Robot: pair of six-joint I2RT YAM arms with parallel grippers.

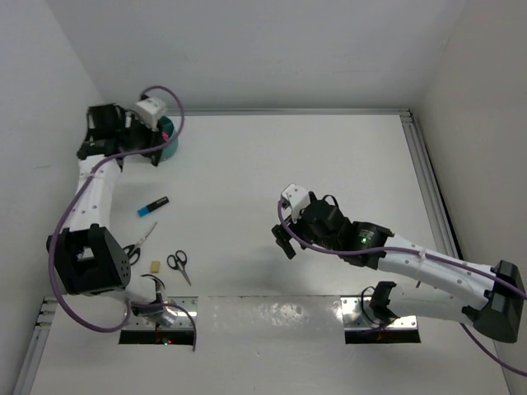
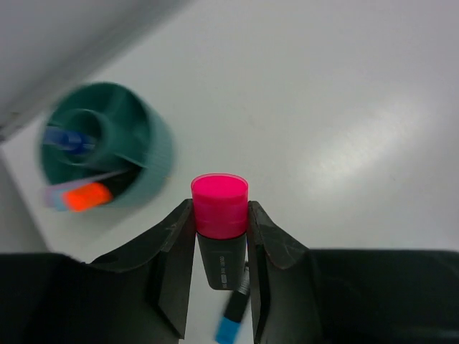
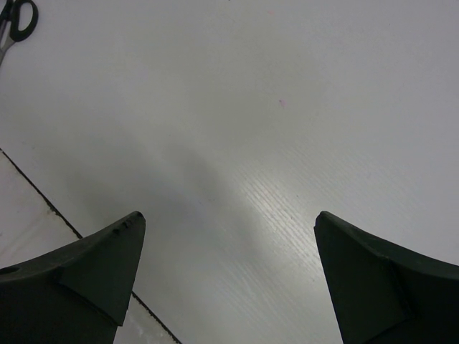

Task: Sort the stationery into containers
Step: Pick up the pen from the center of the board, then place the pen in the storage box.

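Observation:
My left gripper (image 2: 221,215) is shut on a pink-and-black marker (image 2: 219,197), pink cap pointing outward. It hovers beside the round teal cup (image 2: 154,154), which holds an orange marker (image 2: 84,196) and a blue item (image 2: 68,140). In the top view the left gripper (image 1: 156,146) is at the far left, against the cup (image 1: 171,145). A light-blue-and-black marker (image 1: 153,206) lies on the table and also shows in the left wrist view (image 2: 233,322). My right gripper (image 1: 284,240) is open and empty above bare table (image 3: 229,222).
Black-handled scissors (image 1: 179,264) lie near the front left and show at the corner of the right wrist view (image 3: 14,21). A second pair of scissors (image 1: 140,244) and a tan eraser (image 1: 154,266) lie by the left arm's base. Walls close the back and left.

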